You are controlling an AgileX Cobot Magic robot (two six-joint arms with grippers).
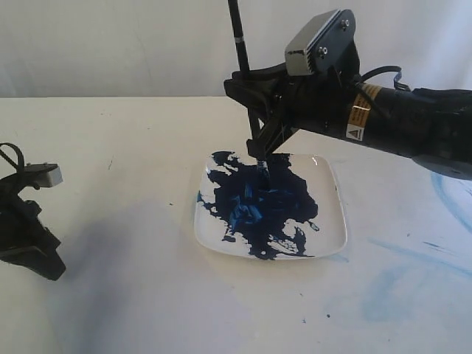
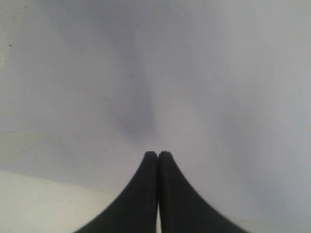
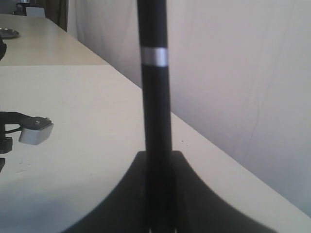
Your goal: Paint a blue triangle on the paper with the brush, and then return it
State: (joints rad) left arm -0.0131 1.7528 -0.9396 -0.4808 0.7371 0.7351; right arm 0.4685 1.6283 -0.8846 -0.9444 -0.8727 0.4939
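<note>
My right gripper (image 1: 258, 144) is shut on the brush (image 1: 237, 37) and holds it almost upright over the small white plate (image 1: 333, 221). The brush's lower end dips into the big dark-blue paint blotch (image 1: 258, 203) on that plate. In the right wrist view the black handle (image 3: 155, 97) with a silver band stands clamped between the jaws of the right gripper (image 3: 159, 156). My left gripper (image 1: 48, 265) rests low at the left, shut and empty (image 2: 158, 154). Greyish-white paper (image 2: 218, 97) fills its view. No blue triangle shows.
Pale blue smears (image 1: 398, 273) and a blue arc (image 1: 451, 198) mark the surface right of the plate. A pale wall runs along the table's far edge. Cream table (image 2: 39, 204) shows at one corner beside the sheet. A small dish (image 3: 7, 33) lies far off.
</note>
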